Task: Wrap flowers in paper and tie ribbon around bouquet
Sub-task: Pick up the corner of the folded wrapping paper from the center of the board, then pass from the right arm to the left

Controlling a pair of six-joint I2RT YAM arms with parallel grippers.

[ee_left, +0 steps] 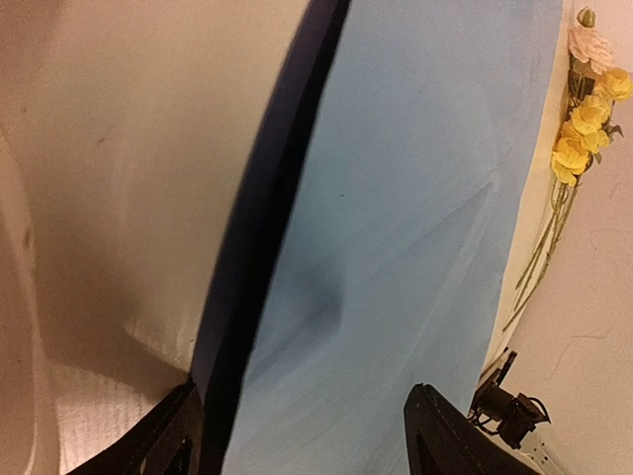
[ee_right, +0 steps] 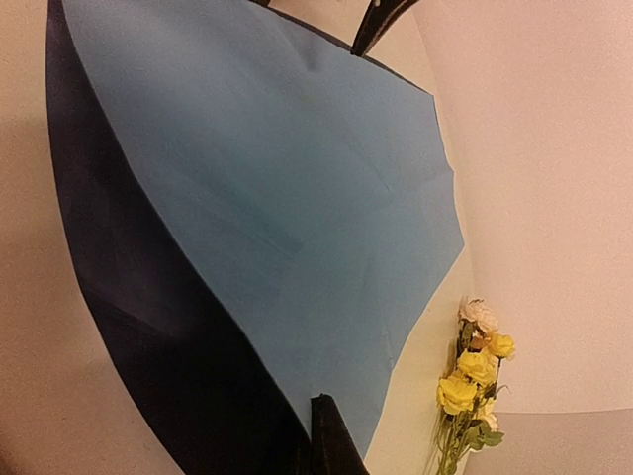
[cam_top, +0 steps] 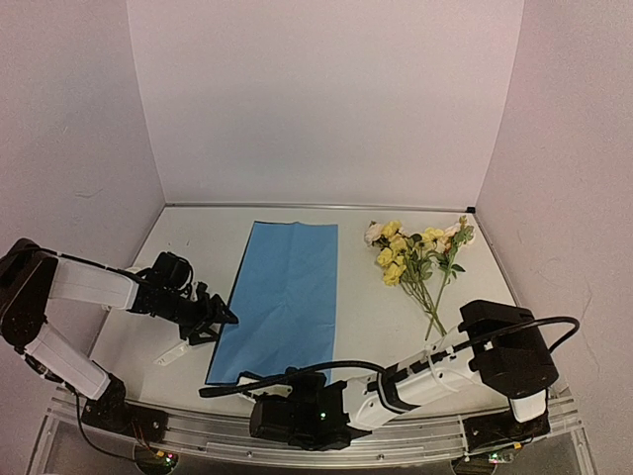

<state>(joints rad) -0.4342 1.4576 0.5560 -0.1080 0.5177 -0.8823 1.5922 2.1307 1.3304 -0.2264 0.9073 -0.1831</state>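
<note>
- Top external view: the paper (cam_top: 282, 297) lies spread blue face up in the middle of the table (cam_top: 386, 327).
- The flowers (cam_top: 415, 257) lie just right of it, not touching, stems toward me, apparently staged for laying on the sheet.
- My right arm (cam_top: 425, 376) reaches across. Its jaws are closed on the paper's near edge, and the navy underside shows there.
- My left arm (cam_top: 94, 282) holds its jaws open astride the left edge, gripping nothing.
- No container or ribbon is in view.
</note>
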